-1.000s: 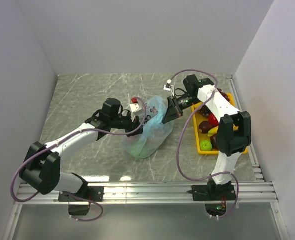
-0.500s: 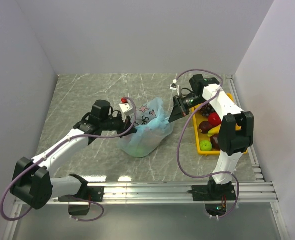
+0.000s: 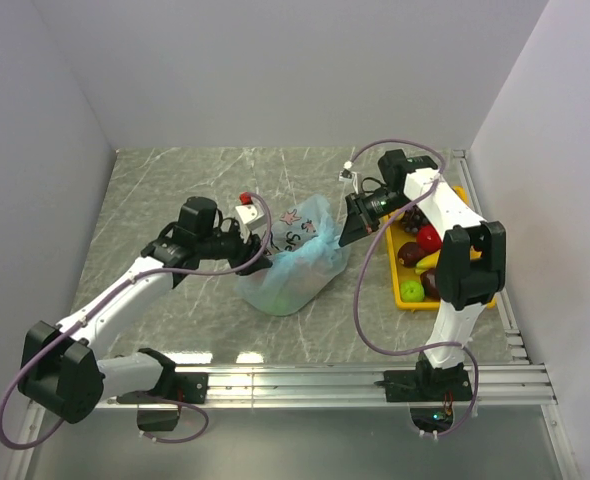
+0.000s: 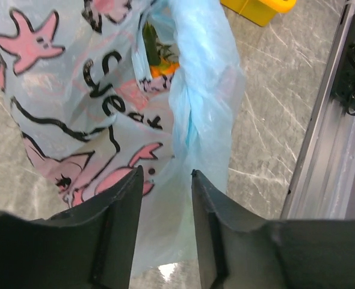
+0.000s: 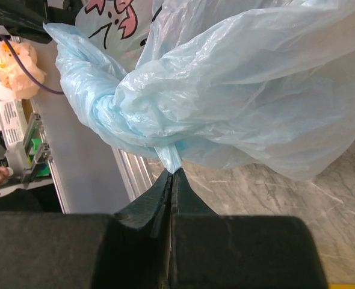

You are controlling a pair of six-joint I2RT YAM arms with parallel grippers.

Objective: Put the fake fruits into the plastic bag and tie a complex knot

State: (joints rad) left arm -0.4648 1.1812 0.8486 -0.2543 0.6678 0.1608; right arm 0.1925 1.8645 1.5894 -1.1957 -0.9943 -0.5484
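Note:
The light-blue plastic bag (image 3: 297, 258) with its pink cartoon print sits on the marble table (image 3: 175, 190), holding fake fruits; an orange one (image 4: 164, 70) shows through its mouth. My left gripper (image 3: 262, 262) is at the bag's left side, its jaws open (image 4: 165, 174) with loose blue film lying between and beyond them. My right gripper (image 3: 351, 232) is at the bag's right side, shut (image 5: 171, 173) on a thin tail of the bag's twisted handle. The bunched knot (image 5: 114, 105) sits just past that tail. In the right wrist view the bag (image 5: 243, 84) fills the upper frame.
A yellow tray (image 3: 392, 272) at the right holds more fake fruits, among them a red one (image 3: 427, 238) and a green one (image 3: 412, 290). The tray's corner (image 4: 259, 8) shows in the left wrist view. An aluminium rail (image 3: 295, 378) runs along the near edge.
My left gripper drew back to the left along the bag and its jaws have opened, letting go of the plastic. The right gripper shifted slightly right and stays shut on the tail.

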